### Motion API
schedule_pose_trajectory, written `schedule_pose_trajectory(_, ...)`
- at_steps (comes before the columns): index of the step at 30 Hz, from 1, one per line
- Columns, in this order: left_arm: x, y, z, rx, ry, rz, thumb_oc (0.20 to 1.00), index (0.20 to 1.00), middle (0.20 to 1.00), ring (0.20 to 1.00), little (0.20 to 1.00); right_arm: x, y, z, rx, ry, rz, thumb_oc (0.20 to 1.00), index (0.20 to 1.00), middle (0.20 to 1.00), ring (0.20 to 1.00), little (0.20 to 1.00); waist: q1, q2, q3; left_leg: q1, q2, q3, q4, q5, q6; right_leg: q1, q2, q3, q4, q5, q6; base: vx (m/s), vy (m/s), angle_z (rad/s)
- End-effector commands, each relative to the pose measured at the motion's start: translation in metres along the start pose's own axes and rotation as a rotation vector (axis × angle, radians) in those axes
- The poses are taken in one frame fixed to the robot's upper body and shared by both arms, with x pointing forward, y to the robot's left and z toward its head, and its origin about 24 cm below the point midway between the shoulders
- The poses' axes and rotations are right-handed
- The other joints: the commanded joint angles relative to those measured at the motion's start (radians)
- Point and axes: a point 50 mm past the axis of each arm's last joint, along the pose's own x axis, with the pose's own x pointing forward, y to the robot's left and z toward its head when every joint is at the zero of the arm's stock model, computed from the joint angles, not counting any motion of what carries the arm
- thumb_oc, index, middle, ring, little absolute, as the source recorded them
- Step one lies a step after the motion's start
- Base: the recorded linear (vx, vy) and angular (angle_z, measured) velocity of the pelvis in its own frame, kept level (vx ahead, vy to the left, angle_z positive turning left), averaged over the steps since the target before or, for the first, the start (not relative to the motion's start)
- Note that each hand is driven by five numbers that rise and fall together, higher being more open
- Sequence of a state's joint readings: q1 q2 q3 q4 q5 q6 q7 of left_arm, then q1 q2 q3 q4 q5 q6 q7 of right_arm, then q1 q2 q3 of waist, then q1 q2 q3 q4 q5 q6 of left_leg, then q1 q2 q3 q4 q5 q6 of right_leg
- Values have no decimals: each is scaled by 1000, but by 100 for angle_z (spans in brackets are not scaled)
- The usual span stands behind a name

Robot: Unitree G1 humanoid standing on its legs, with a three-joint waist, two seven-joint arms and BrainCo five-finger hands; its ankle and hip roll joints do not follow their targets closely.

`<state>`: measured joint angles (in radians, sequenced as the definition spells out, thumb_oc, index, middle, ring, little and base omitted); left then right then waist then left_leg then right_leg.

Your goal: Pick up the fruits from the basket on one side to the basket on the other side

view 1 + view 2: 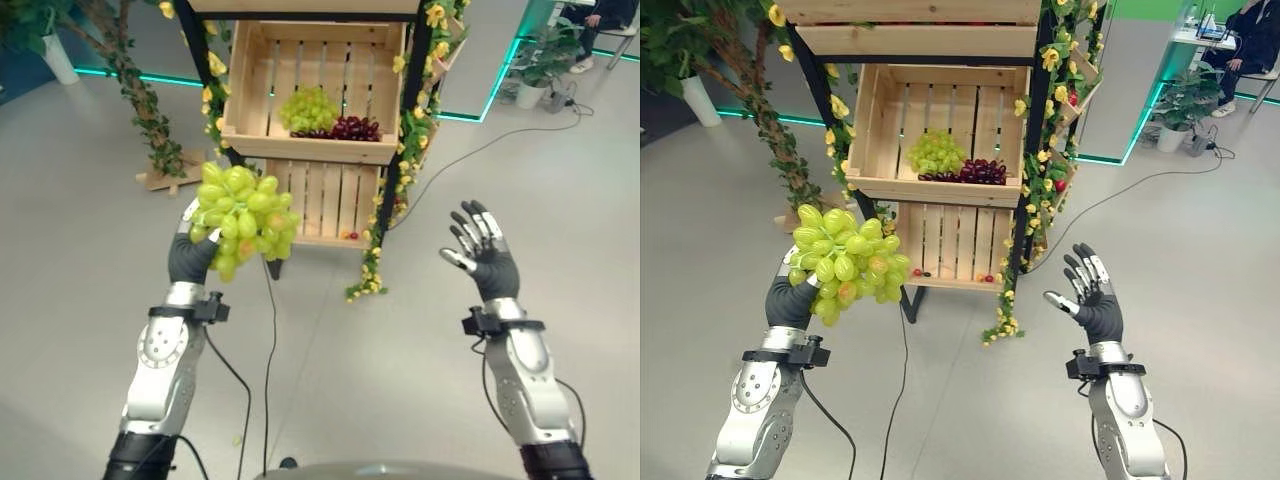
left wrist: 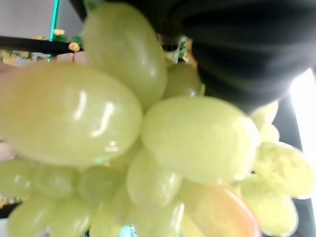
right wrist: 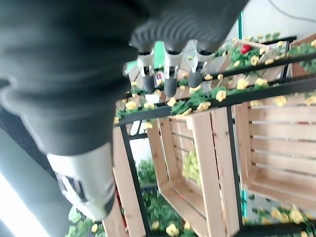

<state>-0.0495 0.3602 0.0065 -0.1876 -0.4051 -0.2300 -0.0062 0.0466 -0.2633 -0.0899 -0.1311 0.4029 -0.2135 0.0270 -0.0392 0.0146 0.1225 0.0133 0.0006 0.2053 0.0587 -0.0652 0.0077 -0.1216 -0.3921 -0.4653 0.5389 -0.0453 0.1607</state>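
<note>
My left hand point(image 1: 190, 258) is raised at the left and curled round a big bunch of green grapes point(image 1: 243, 218), which hides its fingers; the same grapes point(image 2: 148, 143) press close to the left wrist view. Straight ahead stands a wooden crate point(image 1: 318, 90) on a black rack, holding a second bunch of green grapes point(image 1: 308, 108) and a bunch of dark red grapes point(image 1: 352, 128). Below it sits a lower crate point(image 1: 325, 200) with a few small fruits point(image 1: 350, 236) at its front edge. My right hand point(image 1: 482, 250) is raised open at the right, fingers spread, holding nothing.
The black rack point(image 1: 410, 120) is wound with leafy vines and yellow flowers point(image 1: 385, 230). An artificial tree point(image 1: 130, 80) stands at the left on the grey floor. A potted plant point(image 1: 535, 75) and a seated person point(image 1: 600, 20) are at the far right.
</note>
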Motion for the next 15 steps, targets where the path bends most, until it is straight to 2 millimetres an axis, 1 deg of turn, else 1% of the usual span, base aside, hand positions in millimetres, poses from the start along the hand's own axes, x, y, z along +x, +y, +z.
schedule_pose_trajectory(1,16,-1,40,92,-213,-51,200,200,200,200,200,14,6,20,-51,-126,29,1000,1000,1000,1000,1000,-25,25,34,105,0,-25,-109,-2,25,-51,110,91,0,87,46,310,14,21)
schedule_pose_trajectory(2,21,-4,42,80,-232,-59,200,200,200,200,200,12,0,22,-56,-129,11,1000,1000,1000,1000,1000,-54,17,44,134,-16,-51,-127,-9,12,-98,193,116,-115,52,31,374,-99,-12)
schedule_pose_trajectory(3,23,-6,42,69,-236,-61,200,200,200,200,200,9,-4,23,-44,-134,-9,1000,1000,1000,1000,1000,-71,6,44,150,-22,-64,-136,-18,-3,-118,201,117,-294,60,23,290,-111,-19)
schedule_pose_trajectory(4,23,-6,42,70,-236,-62,200,200,200,200,200,9,-4,23,-43,-134,-10,1000,1000,1000,1000,1000,-75,10,43,146,-17,-69,-136,-14,-5,-104,210,107,-326,79,20,300,-195,7)
schedule_pose_trajectory(5,26,-9,44,68,-243,-77,200,200,200,200,200,6,-6,25,-41,-141,-23,1000,1000,1000,1000,1000,-84,2,36,157,-9,-74,-143,-24,-31,-115,180,90,-486,120,30,192,-117,64)
schedule_pose_trajectory(6,26,-9,43,68,-243,-78,200,200,200,200,200,6,-6,25,-41,-141,-24,1000,1000,1000,1000,1000,-87,5,36,157,-5,-77,-142,-25,-33,-102,187,83,-510,133,30,292,-175,96)
schedule_pose_trajectory(7,30,-10,46,87,-255,-83,200,200,200,200,200,6,-7,26,-47,-152,-41,1000,1000,1000,1000,1000,-102,8,37,169,10,-74,-143,-35,-43,-119,187,121,-552,149,40,210,-106,94)
schedule_pose_trajectory(8,31,-12,45,91,-255,-91,200,200,200,200,200,5,-9,26,-59,-152,-51,1000,1000,1000,1000,1000,-110,10,36,186,16,-78,-140,-51,-47,-120,191,162,-532,145,47,424,-249,66)
schedule_pose_trajectory(9,32,-17,44,63,-262,-107,200,200,200,200,200,3,-7,27,-51,-158,-38,1000,1000,1000,1000,1000,-118,-7,13,207,2,-83,-116,-85,-50,-92,202,194,-533,159,33,329,-183,51)
schedule_pose_trajectory(10,31,-17,44,63,-262,-107,200,200,200,200,200,3,-7,27,-51,-158,-38,1000,1000,1000,1000,1000,-118,-6,13,206,2,-83,-111,-88,-50,-90,202,194,-535,160,33,372,-220,46)
schedule_pose_trajectory(11,32,-20,42,49,-261,-113,200,200,200,200,200,4,-8,27,-58,-160,-31,1000,1000,1000,1000,1000,-120,0,5,206,2,-90,-53,-110,-51,-78,205,182,-519,161,25,284,-144,38)
schedule_pose_trajectory(12,31,-22,42,36,-263,-120,200,200,200,200,200,5,-8,29,-61,-166,-22,1000,1000,1000,1000,1000,-124,12,4,203,13,-96,13,-110,-63,-55,226,178,-507,151,10,391,-220,32)
schedule_pose_trajectory(13,31,-23,42,22,-266,-120,200,200,200,200,200,5,-8,30,-60,-167,-13,1000,1000,1000,1000,1000,-132,15,6,184,17,-99,100,-85,-85,-30,246,181,-499,136,-8,329,-230,33)
schedule_pose_trajectory(15,31,-23,43,-4,-272,-114,200,200,200,200,200,6,-8,30,-43,-167,-1,1000,1000,1000,1000,1000,-130,10,15,94,42,-104,323,38,-153,19,259,168,-492,97,-46,281,-265,44)
